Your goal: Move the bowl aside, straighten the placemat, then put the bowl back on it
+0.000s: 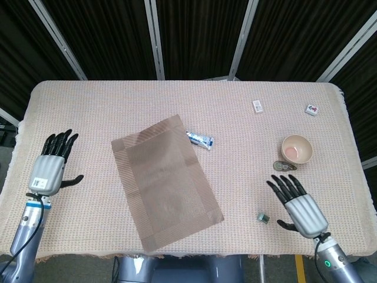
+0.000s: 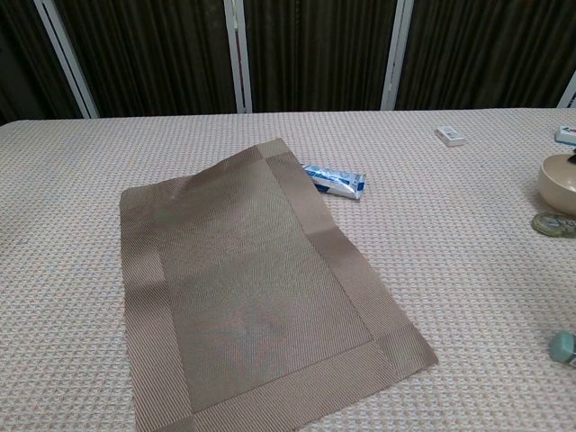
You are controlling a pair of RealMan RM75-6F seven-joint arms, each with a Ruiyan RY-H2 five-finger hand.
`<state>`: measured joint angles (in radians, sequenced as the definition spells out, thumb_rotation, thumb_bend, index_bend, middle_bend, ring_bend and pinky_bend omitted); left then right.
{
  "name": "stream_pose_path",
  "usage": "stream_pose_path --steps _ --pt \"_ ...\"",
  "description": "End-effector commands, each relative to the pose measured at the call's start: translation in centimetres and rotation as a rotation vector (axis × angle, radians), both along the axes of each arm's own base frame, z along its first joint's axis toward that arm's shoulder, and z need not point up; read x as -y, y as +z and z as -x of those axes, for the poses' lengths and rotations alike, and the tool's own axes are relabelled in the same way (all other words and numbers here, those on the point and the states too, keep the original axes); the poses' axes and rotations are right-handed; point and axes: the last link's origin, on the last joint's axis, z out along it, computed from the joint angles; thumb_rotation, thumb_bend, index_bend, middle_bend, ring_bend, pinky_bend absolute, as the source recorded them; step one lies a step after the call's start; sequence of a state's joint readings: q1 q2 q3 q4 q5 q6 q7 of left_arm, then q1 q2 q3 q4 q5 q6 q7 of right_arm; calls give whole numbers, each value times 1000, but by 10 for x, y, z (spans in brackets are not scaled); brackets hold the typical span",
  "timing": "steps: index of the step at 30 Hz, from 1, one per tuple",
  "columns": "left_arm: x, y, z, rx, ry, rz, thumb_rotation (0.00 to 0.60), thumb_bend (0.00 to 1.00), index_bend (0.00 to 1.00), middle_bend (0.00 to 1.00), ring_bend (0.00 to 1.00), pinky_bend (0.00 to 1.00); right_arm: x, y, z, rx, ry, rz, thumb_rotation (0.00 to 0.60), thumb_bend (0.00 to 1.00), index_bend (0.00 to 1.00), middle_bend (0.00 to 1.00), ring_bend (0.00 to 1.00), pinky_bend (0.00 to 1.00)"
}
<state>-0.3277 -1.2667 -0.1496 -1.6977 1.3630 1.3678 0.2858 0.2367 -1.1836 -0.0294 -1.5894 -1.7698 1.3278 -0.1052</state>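
Observation:
The brown placemat (image 1: 167, 182) (image 2: 257, 288) lies flat on the table, turned at a slant with its long side running from far left to near right. The cream bowl (image 1: 297, 150) (image 2: 560, 184) stands on the bare cloth at the right, well off the mat. My left hand (image 1: 51, 167) hovers open by the table's left edge, apart from the mat. My right hand (image 1: 300, 207) is open near the front right, a little in front of the bowl. Neither hand shows in the chest view.
A blue and white tube (image 1: 200, 140) (image 2: 335, 180) lies against the mat's far right edge. A plastic correction tape (image 1: 284, 167) sits beside the bowl. A small teal block (image 1: 263, 218), a white box (image 1: 257, 106) and a tile (image 1: 312, 109) lie on the right half.

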Motion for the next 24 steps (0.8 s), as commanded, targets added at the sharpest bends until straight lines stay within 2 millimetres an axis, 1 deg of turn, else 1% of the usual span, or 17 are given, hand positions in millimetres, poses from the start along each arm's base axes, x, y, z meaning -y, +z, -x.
stream_pose_path --steps 1,5,6,11,19,24 --pt "43 19 2 -68 74 -37 600 0 0 0 0 0 10 -23 -27 -39 109 -137 600 0 3 0 0 0" --pt "54 22 2 -78 87 -44 600 0 0 0 0 0 15 -39 -44 -56 189 -195 600 0 55 0 0 0" --pt "56 21 1 -71 80 -41 600 0 0 0 0 0 18 -45 -50 -64 229 -215 600 0 70 0 0 0" --pt "60 19 3 -63 57 -37 600 0 0 0 0 0 25 -68 -63 -108 336 -266 600 0 106 0 0 0" --pt "56 19 7 -56 71 -47 600 0 0 0 0 0 35 -104 -71 -189 409 -291 600 0 114 0 0 0" --pt "55 18 9 -54 81 -39 600 0 0 0 0 0 39 -120 -73 -229 426 -292 600 1 115 0 0 0"
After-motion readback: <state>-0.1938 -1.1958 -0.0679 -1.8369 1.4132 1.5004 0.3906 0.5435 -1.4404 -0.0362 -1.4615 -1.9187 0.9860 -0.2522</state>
